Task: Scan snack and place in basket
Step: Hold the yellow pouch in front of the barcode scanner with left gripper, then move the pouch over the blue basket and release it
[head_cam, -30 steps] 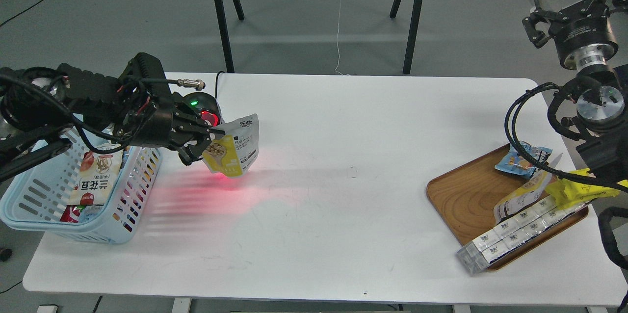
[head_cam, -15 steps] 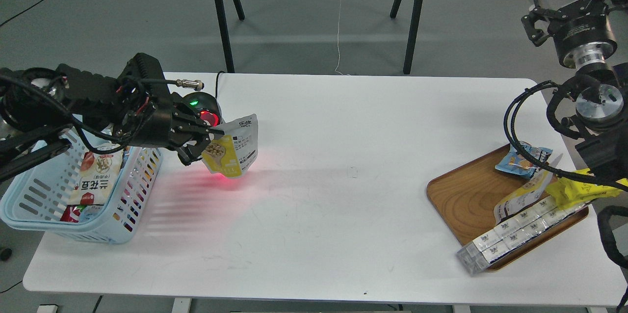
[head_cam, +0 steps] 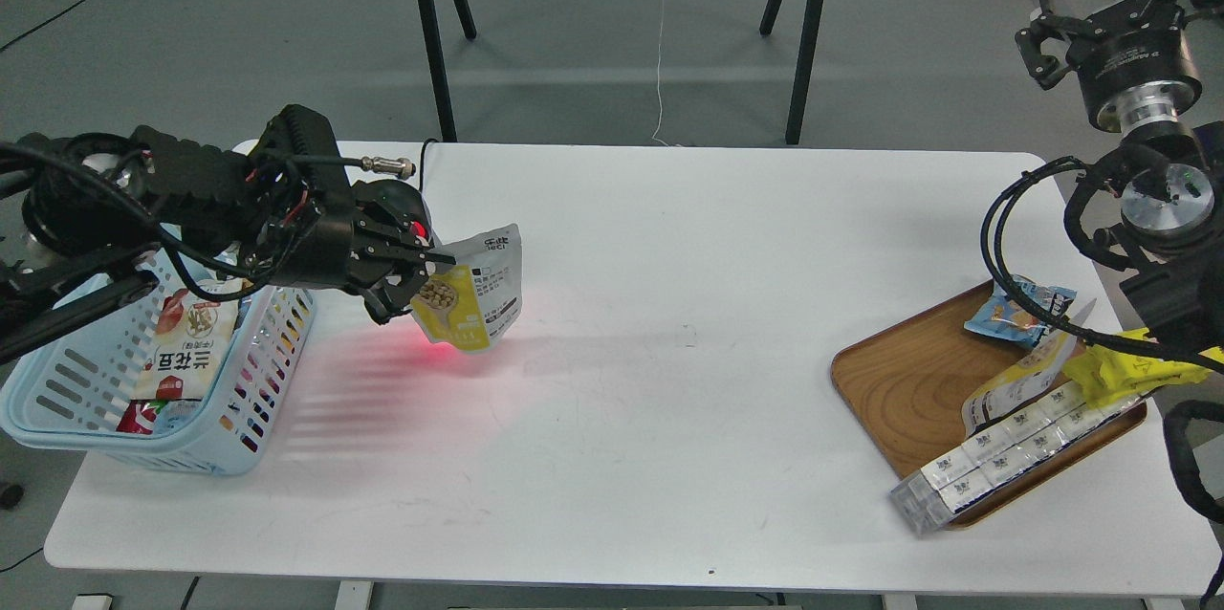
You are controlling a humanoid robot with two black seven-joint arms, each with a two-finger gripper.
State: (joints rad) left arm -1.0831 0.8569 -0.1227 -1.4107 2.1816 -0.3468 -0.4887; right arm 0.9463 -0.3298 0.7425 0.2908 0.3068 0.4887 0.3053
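My left gripper (head_cam: 427, 268) is shut on the snack (head_cam: 472, 299), a small yellow pouch with brown nuts on it and white printed parts. It hangs above the white table, in front of a dark scanner (head_cam: 402, 206) that casts red light on the tabletop. The light blue slotted basket (head_cam: 182, 438) stands at the table's left edge, under my left arm, with a few packets inside. My right gripper (head_cam: 1038, 41) is raised at the far right, away from the table, and looks open and empty.
A brown wooden tray (head_cam: 908, 381) at the right holds a blue biscuit packet (head_cam: 1016, 312), a bright yellow packet (head_cam: 1114, 366), another pouch and a row of white boxes (head_cam: 1004, 452). Black trestle legs stand behind the white table (head_cam: 669, 323).
My left gripper has moved the snack a little to the right, covering more of the scanner. The right arm has barely moved.
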